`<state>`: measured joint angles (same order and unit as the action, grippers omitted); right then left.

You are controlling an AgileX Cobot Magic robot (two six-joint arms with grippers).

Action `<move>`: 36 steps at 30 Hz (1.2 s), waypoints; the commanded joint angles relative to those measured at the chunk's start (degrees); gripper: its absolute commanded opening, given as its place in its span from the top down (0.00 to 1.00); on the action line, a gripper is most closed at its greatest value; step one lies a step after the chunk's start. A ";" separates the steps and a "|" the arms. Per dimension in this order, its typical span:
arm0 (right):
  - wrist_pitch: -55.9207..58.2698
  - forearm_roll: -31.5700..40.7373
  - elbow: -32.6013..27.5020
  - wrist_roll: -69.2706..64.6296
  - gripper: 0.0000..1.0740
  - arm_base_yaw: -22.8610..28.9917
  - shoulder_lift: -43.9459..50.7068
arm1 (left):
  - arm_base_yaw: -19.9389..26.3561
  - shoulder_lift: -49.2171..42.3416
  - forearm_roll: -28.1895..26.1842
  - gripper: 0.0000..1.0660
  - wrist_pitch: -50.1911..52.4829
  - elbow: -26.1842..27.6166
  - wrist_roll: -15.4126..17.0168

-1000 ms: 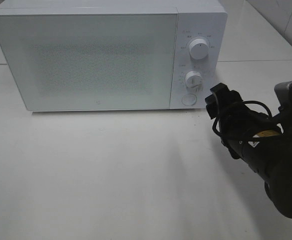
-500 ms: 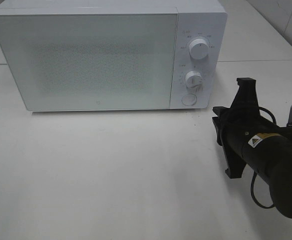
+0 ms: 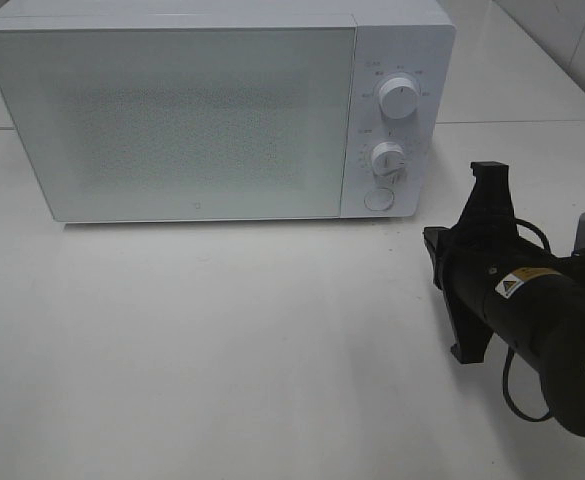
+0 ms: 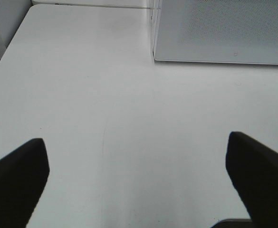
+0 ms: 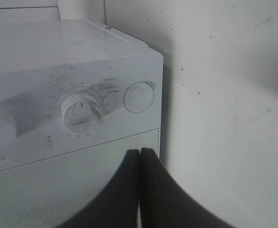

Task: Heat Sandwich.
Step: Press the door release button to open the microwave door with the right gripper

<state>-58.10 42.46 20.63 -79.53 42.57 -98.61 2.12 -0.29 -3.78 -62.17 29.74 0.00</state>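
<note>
Two dials (image 3: 399, 97) and a round button (image 3: 378, 199) face our right jaws, pressed together on nothing; left jaws spread wide over the tabletop (image 4: 105, 95). We cannot tell where the sandwich is; dial markings unreadable.

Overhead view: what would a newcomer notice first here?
A big white microwave, door closed, stands at the back of a white table. At the right, a black robot arm points toward its dials, its gripper pinched shut on nothing.
</note>
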 commanded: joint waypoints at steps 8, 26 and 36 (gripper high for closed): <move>2.18 0.74 2.29 2.58 1.00 0.06 -2.12 | -0.23 -0.92 -0.06 0.10 0.86 -0.11 0.00; 6.93 -5.67 14.50 1.95 1.00 -5.56 -12.09 | -0.23 -0.92 -0.06 0.10 0.86 -0.11 0.00; 10.20 -8.42 21.94 2.35 1.00 -10.14 -16.79 | -0.23 -0.92 -0.06 0.10 0.86 -0.11 0.00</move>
<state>-48.47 34.72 41.54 -78.15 33.06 -115.16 2.12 -0.29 -3.78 -62.17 29.74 0.00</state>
